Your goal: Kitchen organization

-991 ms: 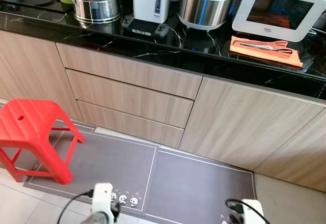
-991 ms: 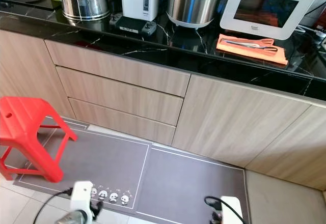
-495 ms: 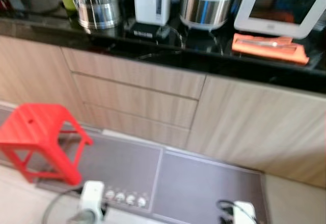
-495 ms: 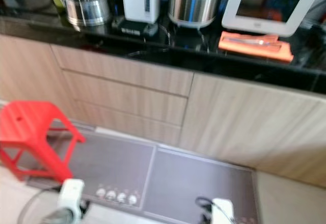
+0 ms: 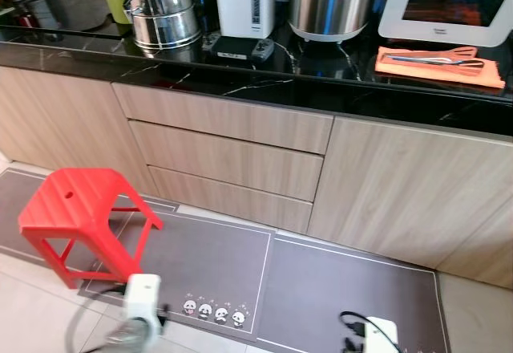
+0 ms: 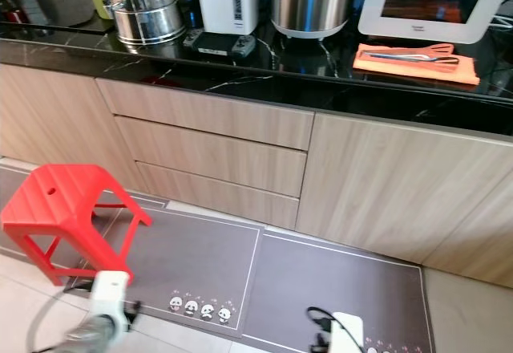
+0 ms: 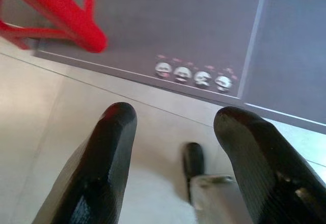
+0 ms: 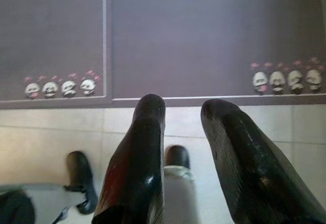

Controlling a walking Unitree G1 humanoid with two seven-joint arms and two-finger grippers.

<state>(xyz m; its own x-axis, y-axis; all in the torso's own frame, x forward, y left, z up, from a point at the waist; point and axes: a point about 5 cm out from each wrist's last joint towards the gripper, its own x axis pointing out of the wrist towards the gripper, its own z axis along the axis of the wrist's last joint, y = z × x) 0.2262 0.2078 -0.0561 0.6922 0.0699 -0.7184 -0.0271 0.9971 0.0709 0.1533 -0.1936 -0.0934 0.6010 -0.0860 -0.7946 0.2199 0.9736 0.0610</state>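
Both arms hang low with nothing held. The left gripper (image 7: 173,119) has its two black fingers spread wide apart above pale floor tiles, near the edge of a grey floor mat (image 5: 208,257) printed with a row of small panda faces (image 7: 193,75). The right gripper (image 8: 181,112) also hangs over the tiles at the mat's edge, its black fingers parted by a narrower gap.

A red plastic stool (image 5: 76,208) stands on the mat to the robot's left, in front of light wood-grain cabinets with three stacked drawers (image 5: 228,156).

Above them runs a glossy black marble countertop (image 5: 240,76). On it, from left to right, stand a tall stainless steel urn (image 5: 163,8), a white electric water dispenser (image 5: 247,0), a silver and white rice cooker (image 5: 333,2), and a white countertop oven with a dark window (image 5: 449,4). In front of the oven lies a folded orange cloth (image 5: 439,66) with a pair of metal tongs (image 5: 433,58) resting on top.
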